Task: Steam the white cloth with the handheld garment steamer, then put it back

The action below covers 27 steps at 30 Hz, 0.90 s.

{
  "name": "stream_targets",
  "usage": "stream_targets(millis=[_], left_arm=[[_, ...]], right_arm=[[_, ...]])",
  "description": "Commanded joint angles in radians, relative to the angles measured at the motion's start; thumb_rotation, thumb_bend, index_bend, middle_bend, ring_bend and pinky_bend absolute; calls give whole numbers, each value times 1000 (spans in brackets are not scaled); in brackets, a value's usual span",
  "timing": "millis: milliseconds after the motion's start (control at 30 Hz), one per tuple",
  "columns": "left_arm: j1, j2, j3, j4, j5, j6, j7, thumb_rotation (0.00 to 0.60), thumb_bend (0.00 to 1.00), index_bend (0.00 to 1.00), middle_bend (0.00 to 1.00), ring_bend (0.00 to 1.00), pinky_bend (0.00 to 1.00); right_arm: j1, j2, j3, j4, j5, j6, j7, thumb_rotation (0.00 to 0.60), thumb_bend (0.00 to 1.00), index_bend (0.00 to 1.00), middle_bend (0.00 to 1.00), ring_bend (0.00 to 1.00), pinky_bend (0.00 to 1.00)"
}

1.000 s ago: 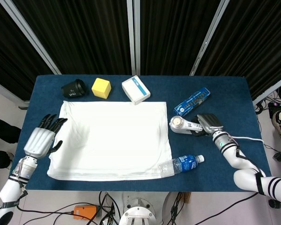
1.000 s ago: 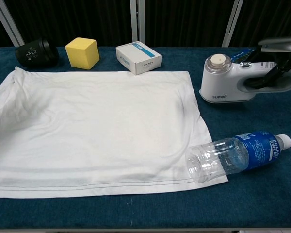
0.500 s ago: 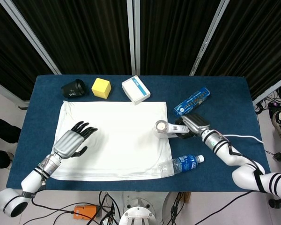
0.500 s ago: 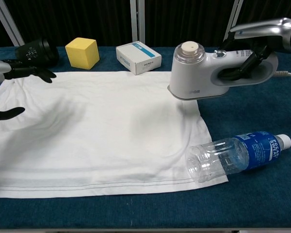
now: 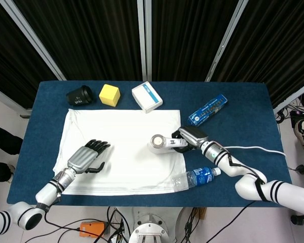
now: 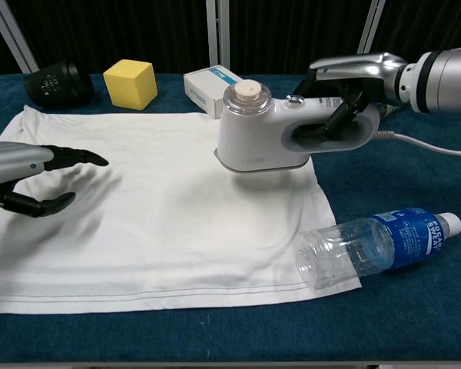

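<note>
Holding one white garment steamer (image 6: 270, 136) by handle in my right hand (image 6: 352, 84), over right part of one white cloth (image 6: 161, 215). My left hand (image 6: 23, 177) empty, fingers spread, above cloth's left side. One bottle (image 6: 376, 244), label partly readable, "POCARI"; one yellow cube (image 6: 130, 83); one white box (image 6: 215, 83); one black lens (image 6: 58, 81).

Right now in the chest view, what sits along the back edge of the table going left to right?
Black lens → yellow cube → white box, partly hidden behind the steamer held by the right robot hand.
</note>
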Motion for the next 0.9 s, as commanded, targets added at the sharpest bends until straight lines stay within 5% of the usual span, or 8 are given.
stream_targets(millis=[33, 167, 267, 900], left_arm=[[-6, -1, 5, -6, -14, -15, 3, 152, 477, 5, 23, 0, 0], [-16, -4, 9, -16, -35, -41, -9, 32, 544, 5, 23, 0, 0], [-20, -14, 13, -6, -50, -52, -2, 0, 555, 5, 23, 0, 0], [-41, -39, 35, -3, -109, -87, 70, 0, 555, 5, 23, 0, 0]], right_arm=[[17, -45, -11, 23, 6, 10, -18, 600, 581, 1000, 895, 954, 643], [32, -111, -25, 55, 14, 27, -73, 600, 580, 1000, 897, 958, 645], [38, -160, -32, 85, 31, 43, -127, 600, 580, 1000, 897, 959, 645], [53, -263, -10, 223, 172, 52, -233, 600, 581, 1000, 899, 960, 647]])
